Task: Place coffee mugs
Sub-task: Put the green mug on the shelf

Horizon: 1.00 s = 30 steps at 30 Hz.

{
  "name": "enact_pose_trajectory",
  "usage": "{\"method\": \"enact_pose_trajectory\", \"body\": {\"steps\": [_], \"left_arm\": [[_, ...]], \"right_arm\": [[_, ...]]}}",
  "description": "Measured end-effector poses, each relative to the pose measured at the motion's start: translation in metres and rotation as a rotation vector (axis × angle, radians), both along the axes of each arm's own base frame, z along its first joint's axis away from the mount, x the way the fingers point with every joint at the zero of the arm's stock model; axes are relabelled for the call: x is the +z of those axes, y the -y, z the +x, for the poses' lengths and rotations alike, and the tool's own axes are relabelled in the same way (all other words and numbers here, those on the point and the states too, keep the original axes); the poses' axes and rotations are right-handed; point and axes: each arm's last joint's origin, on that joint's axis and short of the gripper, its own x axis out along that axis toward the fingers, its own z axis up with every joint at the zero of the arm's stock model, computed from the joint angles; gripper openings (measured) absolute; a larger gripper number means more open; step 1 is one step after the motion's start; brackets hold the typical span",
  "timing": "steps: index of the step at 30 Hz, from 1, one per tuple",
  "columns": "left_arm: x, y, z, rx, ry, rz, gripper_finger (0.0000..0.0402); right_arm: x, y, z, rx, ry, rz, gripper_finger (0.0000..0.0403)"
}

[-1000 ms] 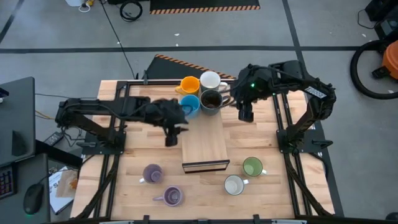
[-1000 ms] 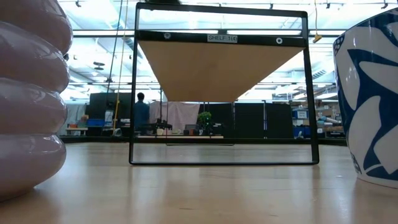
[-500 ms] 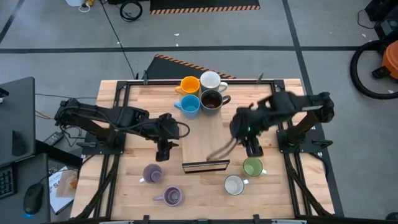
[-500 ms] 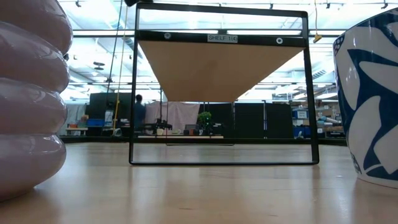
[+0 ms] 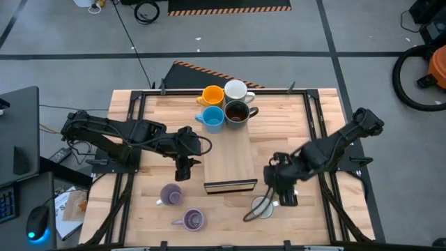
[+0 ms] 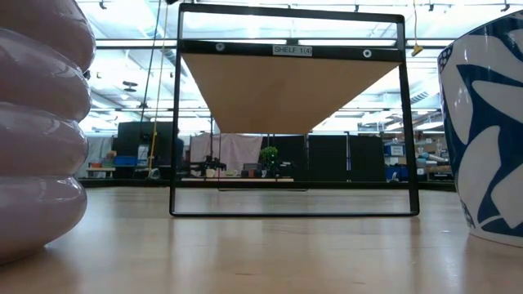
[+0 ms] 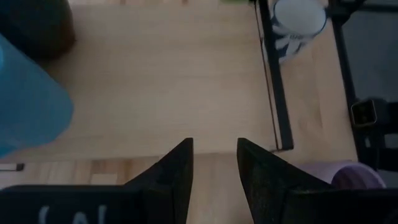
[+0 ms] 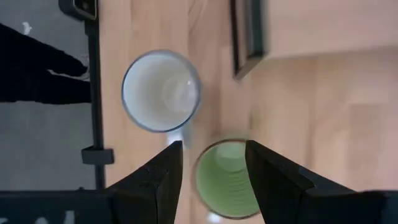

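Note:
Four mugs stand on the far end of the wooden board (image 5: 228,157): orange (image 5: 212,95), grey-white (image 5: 235,90), light blue (image 5: 212,118) and dark brown (image 5: 237,113). Two lavender-purple mugs (image 5: 171,194) (image 5: 191,220) stand near the near-left edge. The white mug (image 5: 261,208) stands near the board's near end. My right gripper (image 8: 214,168) is open above the green mug (image 8: 227,180), one finger on either side of its rim, and hides it in the high view. My left gripper (image 5: 182,167) is open, left of the board, holding nothing.
A black metal frame (image 6: 286,122) carries the board above the table. Black rails (image 5: 317,132) run along the table's left and right sides. The white mug (image 8: 161,90) stands close beside the green one. Bare wood lies between the board and the right rail.
My right gripper has swept from beside the dark brown mug at the far end toward the table's near edge and now hangs over the green mug. My left gripper has moved a little toward the near edge, then stayed still. No mug has moved.

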Motion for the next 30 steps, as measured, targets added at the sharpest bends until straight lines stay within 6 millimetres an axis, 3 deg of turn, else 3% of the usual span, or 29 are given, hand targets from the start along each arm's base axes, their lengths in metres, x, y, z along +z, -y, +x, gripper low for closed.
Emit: {"method": "enact_pose_trajectory", "body": {"steps": [6,13,22,30], "left_arm": [[0.023,0.000,0.000,-0.017,0.081,0.007,0.0130],[0.053,-0.003,-0.004,-0.023,0.183,0.066,0.0130],[0.093,-0.007,-0.012,0.028,0.337,0.101,0.0130],[0.105,-0.008,-0.016,0.033,0.378,0.089,0.0130]], "right_arm": [[-0.033,-0.024,-0.010,-0.051,-0.044,0.046,0.0181],[-0.053,-0.037,-0.024,-0.088,-0.058,-0.005,0.0181],[-0.084,-0.035,-0.030,-0.113,-0.087,-0.056,0.0181],[-0.115,-0.033,-0.033,-0.141,-0.090,-0.030,0.0181]]}}
